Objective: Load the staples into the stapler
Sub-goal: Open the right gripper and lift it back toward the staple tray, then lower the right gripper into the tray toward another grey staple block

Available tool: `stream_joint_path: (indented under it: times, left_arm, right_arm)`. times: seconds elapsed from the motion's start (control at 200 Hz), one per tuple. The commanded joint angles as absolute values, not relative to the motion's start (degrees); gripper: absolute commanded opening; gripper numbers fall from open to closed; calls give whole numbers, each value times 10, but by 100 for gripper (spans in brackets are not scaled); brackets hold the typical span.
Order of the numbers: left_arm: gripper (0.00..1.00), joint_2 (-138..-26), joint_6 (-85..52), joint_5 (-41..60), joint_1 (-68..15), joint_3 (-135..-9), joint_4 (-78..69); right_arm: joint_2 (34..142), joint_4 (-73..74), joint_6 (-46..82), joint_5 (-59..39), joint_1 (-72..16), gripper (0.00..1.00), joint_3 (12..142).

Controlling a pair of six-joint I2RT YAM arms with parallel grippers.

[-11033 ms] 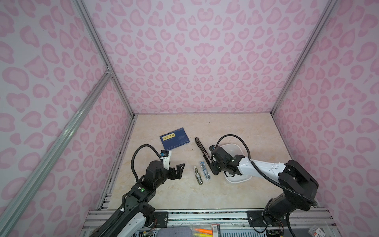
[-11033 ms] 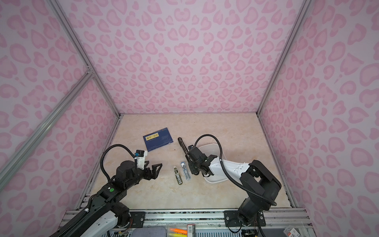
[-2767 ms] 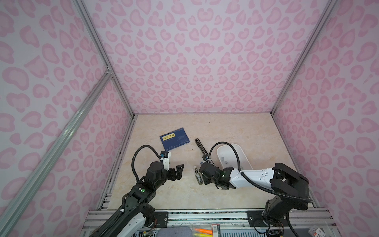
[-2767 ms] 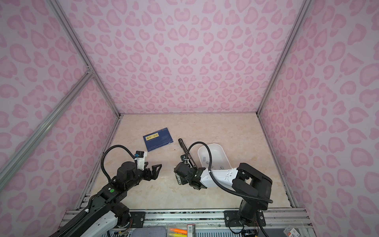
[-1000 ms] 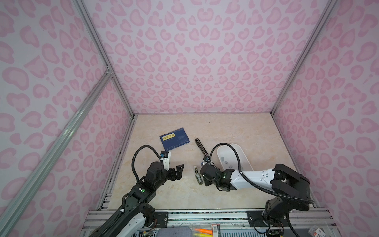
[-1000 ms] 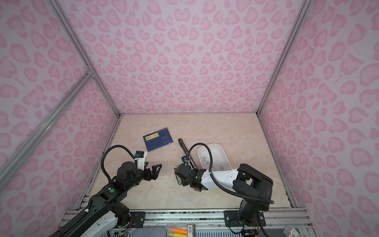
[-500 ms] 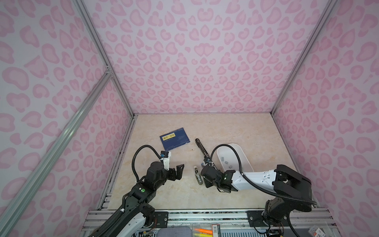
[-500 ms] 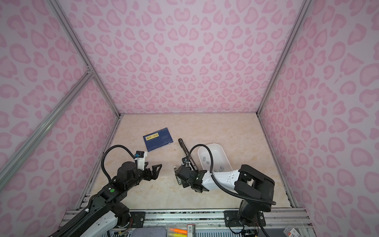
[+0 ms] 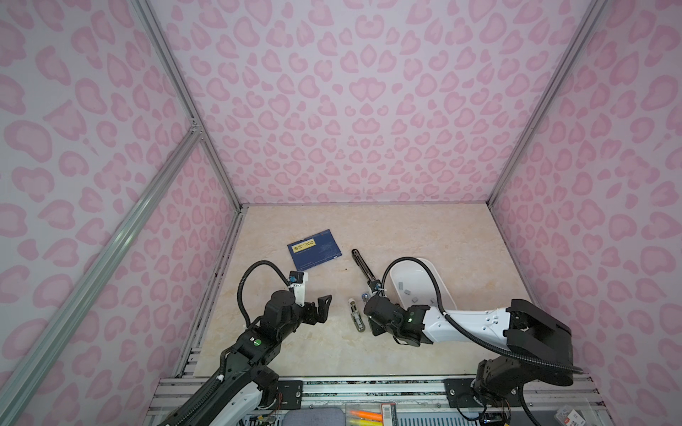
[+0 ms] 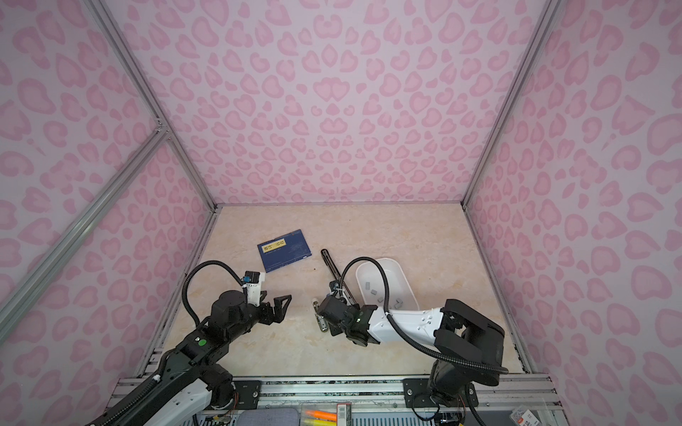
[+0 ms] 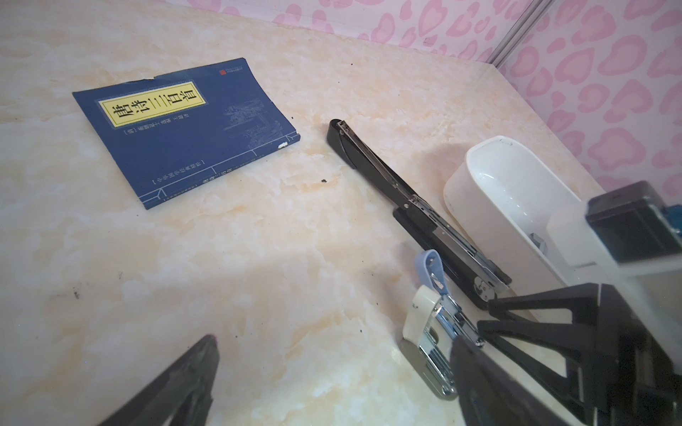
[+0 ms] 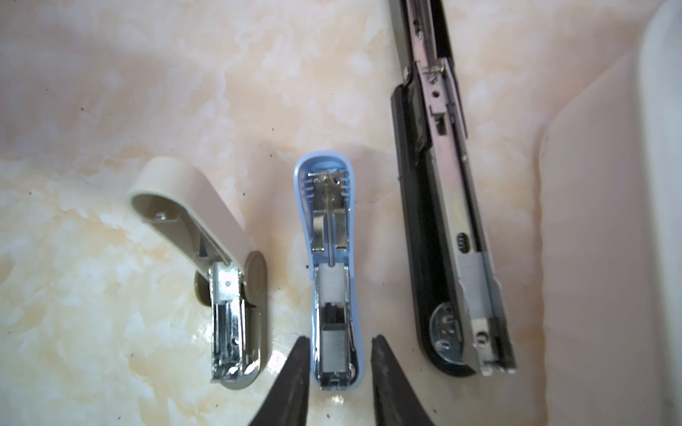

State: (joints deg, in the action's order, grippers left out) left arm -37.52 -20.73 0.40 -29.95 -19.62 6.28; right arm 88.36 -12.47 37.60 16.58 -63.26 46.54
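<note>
While our left end effector (image 11: 334,339) gapes empty, our right end effector (image 12: 339,337), narrowly parted, straddles the blue stapler (image 12: 330,236), seemingly not touching; staples (image 9: 407,291) lie in the nearby tray (image 9: 413,274).

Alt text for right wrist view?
The right end effector, jaws open, straddles one end of an opened blue stapler on a marble tabletop. An opened beige stapler flanks it on one side, a long black stapler and white tray on the other.
</note>
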Motion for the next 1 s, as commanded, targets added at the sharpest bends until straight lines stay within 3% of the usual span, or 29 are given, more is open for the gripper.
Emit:
stream_joint_path:
  times: [0.0, 0.175, 0.4, 0.775, 1.0]
  left_arm:
    - [99, -371, -204, 0, -299, -196, 49]
    - [100, -363, -205, -6, -300, -193, 50]
    - [97, -379, -209, -41, -299, -204, 58]
    - [97, -317, -202, -43, -299, -187, 65]
    - [97, -227, -209, -77, -299, -165, 85]
  right_arm:
    - [859, -184, 341, 232, -625, 32, 493]
    - [783, -237, 260, 274, -573, 32, 533]
    - [723, -205, 227, 191, -406, 30, 497]
    - [831, -163, 214, 11, -287, 32, 498]
    - [876, -138, 202, -12, -253, 35, 492]
